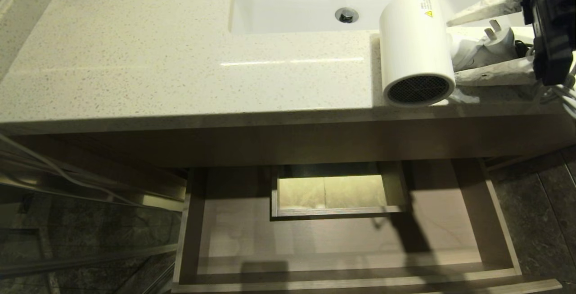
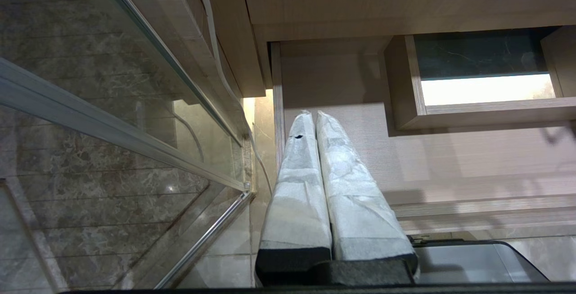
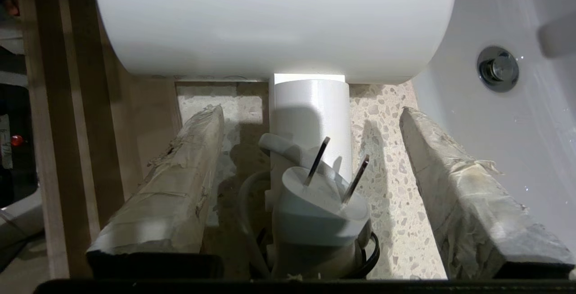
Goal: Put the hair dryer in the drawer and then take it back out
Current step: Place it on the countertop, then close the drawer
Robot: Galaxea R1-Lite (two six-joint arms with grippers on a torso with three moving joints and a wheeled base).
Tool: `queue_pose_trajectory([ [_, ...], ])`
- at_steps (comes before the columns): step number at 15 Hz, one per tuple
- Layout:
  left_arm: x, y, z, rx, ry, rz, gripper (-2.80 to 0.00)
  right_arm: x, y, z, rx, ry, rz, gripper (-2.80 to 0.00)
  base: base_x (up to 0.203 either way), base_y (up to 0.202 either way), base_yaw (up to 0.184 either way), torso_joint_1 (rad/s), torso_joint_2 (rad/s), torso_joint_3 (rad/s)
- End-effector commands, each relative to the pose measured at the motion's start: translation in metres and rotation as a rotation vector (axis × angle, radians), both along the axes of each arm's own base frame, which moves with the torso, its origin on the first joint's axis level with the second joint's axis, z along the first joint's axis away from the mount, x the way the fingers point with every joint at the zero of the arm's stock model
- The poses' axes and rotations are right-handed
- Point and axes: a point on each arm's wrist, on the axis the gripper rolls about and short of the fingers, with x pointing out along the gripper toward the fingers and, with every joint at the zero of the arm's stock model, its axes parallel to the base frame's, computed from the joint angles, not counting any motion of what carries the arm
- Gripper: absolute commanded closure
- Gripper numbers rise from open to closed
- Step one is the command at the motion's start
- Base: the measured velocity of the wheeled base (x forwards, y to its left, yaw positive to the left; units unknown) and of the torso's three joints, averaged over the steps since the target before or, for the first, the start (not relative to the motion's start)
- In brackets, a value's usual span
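1. Glass panel (image 2: 90, 118) with a metal frame sits furthest left, down at floor level next to the vanity, with dark marble-look tiles behind it.
2. Left gripper (image 2: 311, 120) only shows up in its own wrist view, hanging low by the left corner of the drawer. Its two taped fingers (image 2: 297, 181) are pressed flat together with nothing between them.
3. Countertop (image 1: 135, 60) is a pale speckled stone slab, with a glare streak across the middle of it.
4. Drawer (image 1: 504, 240) below it is pulled out, a wide shallow wood-grain one with a boxed cut-out (image 1: 335, 213) at the middle of the back. Nothing visible inside, just shadows.
5. Sink (image 1: 279, 10) is set into the counter further back, a white basin with a chrome drain (image 1: 346, 15) in it.
6. Hair dryer (image 1: 416, 46) is out on the counter at the right, just beside the sink, its fat white barrel lying with the dark mesh end pointing toward the front edge. Yellow warning sticker (image 1: 428, 13) faces up. Handle and plug (image 3: 321, 208) stick out to the right, prongs up, with cord bundled around it.
7. Right gripper (image 1: 488, 37) is at the far right, fingers (image 3: 175, 186) spread wide on either side of the handle and plug. In the wrist view there's a clear gap on both sides, so it's not gripping the dryer.
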Motion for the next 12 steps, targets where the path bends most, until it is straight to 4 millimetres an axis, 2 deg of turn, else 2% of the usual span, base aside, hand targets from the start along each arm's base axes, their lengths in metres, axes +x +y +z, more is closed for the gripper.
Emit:
queue_pose_trajectory([
  [1,0.0,0.0,0.0,0.0,0.001,-0.001,0.0,-0.02,-0.006,0.01,0.045,0.004,-0.031,-2.8,0.0,0.0,0.0,0.0,0.0,0.0],
  [4,0.0,0.0,0.0,0.0,0.0,-0.001,0.0,-0.045,-0.015,0.015,0.064,-0.01,-0.084,-2.8,0.0,0.0,0.0,0.0,0.0,0.0],
  [5,0.0,0.0,0.0,0.0,0.0,-0.001,0.0,-0.053,-0.018,0.016,0.069,-0.017,-0.095,-2.66,0.0,0.0,0.0,0.0,0.0,0.0],
  [6,0.0,0.0,0.0,0.0,0.0,-0.001,0.0,-0.064,-0.023,0.017,0.07,-0.023,-0.113,0.0,0.0,0.0,0.0,0.0,0.0,0.0],
  [9,0.0,0.0,0.0,0.0,0.001,-0.001,0.0,-0.101,-0.034,0.012,0.073,-0.029,-0.178,0.0,0.0,0.0,0.0,0.0,0.0,0.0],
  [12,0.0,0.0,0.0,0.0,0.001,-0.001,0.0,-0.143,-0.044,0.009,0.126,-0.041,-0.358,0.0,0.0,0.0,0.0,0.0,0.0,0.0],
])
